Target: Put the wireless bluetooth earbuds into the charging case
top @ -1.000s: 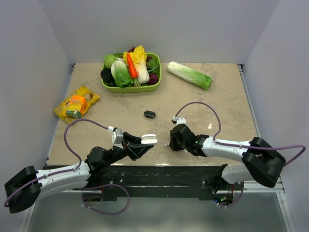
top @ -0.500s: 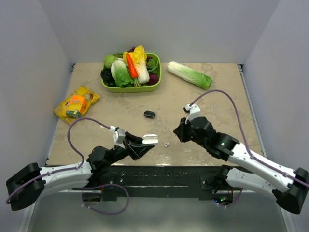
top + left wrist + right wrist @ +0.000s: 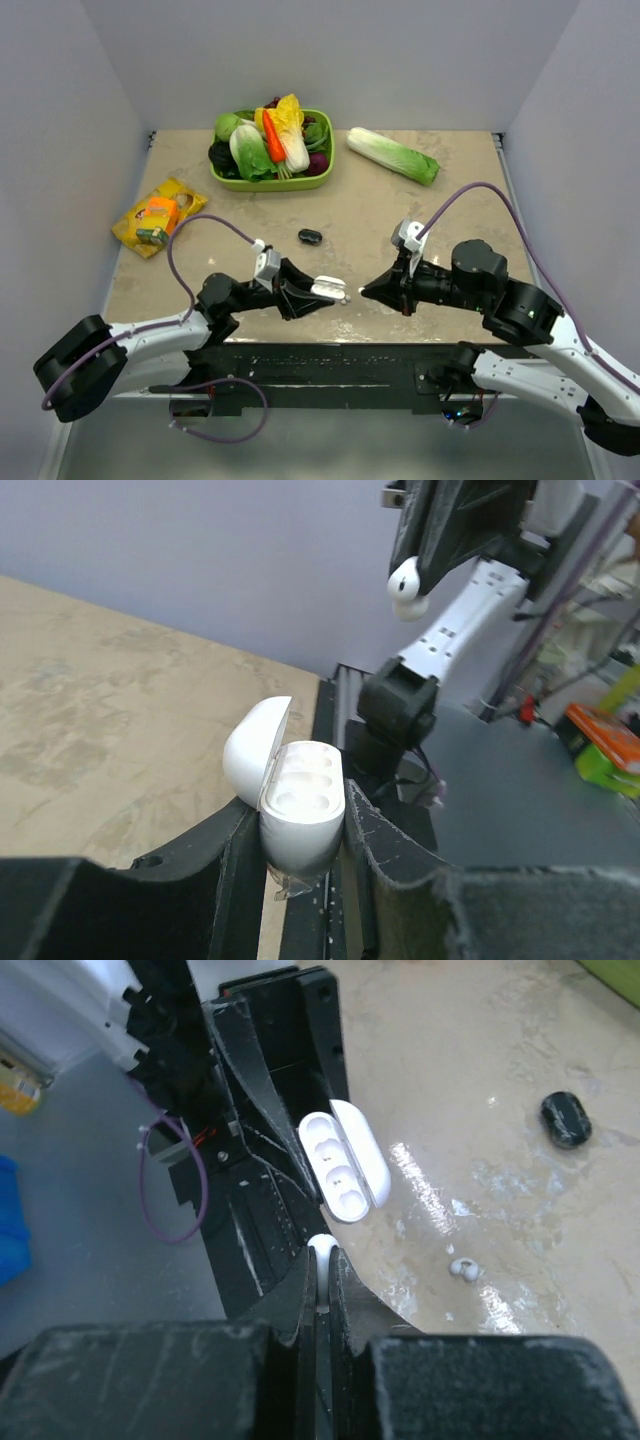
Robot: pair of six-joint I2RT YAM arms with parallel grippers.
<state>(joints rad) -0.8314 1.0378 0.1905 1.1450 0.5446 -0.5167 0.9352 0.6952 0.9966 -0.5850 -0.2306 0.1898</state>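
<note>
My left gripper point(image 3: 320, 292) is shut on the white charging case point(image 3: 330, 289) and holds it above the table's near edge. The lid is open and both sockets point(image 3: 300, 785) are empty. My right gripper point(image 3: 368, 291) is shut on one white earbud point(image 3: 322, 1250), which pokes out past its fingertips. It points at the case point(image 3: 345, 1165) from the right, a short gap away. The left wrist view shows that earbud point(image 3: 405, 580) above and beyond the case point(image 3: 300, 820). The second earbud point(image 3: 463, 1269) lies loose on the table.
A black oval object point(image 3: 310, 236) lies mid-table, also in the right wrist view point(image 3: 566, 1120). A green basket point(image 3: 270, 185) of vegetables stands at the back. A napa cabbage point(image 3: 392, 155) lies to its right. A yellow snack packet point(image 3: 158, 212) lies at the left.
My right gripper has lifted off the table with one earbud and turned to face the case. My left gripper has moved slightly right with the case. The other earbud stays on the table.
</note>
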